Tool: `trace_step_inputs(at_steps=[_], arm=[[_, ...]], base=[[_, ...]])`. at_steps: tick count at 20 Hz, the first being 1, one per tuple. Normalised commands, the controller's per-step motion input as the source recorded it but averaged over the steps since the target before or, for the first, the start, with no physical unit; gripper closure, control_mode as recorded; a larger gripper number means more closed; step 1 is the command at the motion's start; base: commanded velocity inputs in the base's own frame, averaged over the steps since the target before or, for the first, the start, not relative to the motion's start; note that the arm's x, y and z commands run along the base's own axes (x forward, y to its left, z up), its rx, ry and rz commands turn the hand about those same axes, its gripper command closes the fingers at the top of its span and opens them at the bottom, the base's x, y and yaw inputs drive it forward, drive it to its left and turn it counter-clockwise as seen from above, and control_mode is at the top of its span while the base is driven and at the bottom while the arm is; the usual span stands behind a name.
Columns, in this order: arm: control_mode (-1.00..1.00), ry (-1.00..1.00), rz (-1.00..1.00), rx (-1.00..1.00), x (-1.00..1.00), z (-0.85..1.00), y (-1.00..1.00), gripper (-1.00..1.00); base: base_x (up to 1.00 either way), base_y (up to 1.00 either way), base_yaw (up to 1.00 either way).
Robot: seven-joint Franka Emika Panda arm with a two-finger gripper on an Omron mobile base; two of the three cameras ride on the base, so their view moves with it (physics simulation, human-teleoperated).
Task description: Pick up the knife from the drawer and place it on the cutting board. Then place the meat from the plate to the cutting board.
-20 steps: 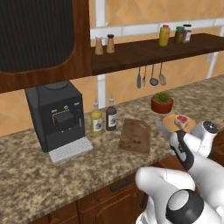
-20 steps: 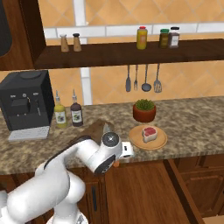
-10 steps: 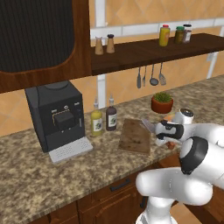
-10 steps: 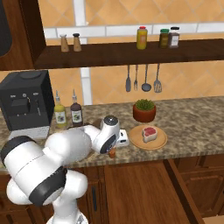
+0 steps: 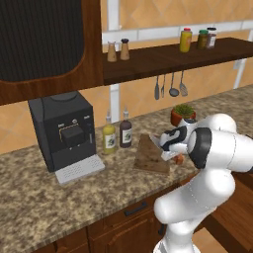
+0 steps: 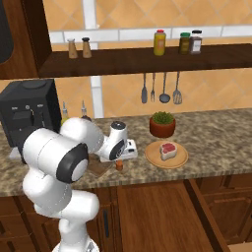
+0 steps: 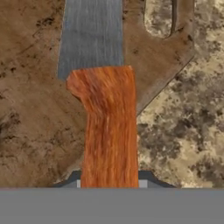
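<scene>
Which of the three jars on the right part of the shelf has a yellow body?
The leftmost jar of that group, yellow with a red cap; the two jars beside it are darker, with green and dark tops.

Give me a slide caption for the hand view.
Claw shut on the knife by its orange handle, grey blade lying over the cutting board on the counter.

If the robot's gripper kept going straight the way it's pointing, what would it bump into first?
Probably the cutting board. The gripper, shut on the knife, points down at the board; the knife's blade would likely touch it first, though the gap is hard to judge.
</scene>
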Motion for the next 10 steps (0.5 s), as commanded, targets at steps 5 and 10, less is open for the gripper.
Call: trace_step_inputs(at_steps=[5,10], arm=[[-1.0,0.0,-0.01,0.0,0.45,-0.24,0.17,1.0],[-1.0,-0.05,-0.04,0.0,0.21,-0.11,0.02,1.0]], base=[[0.0,0.0,0.0],[0.0,0.0,0.0]])
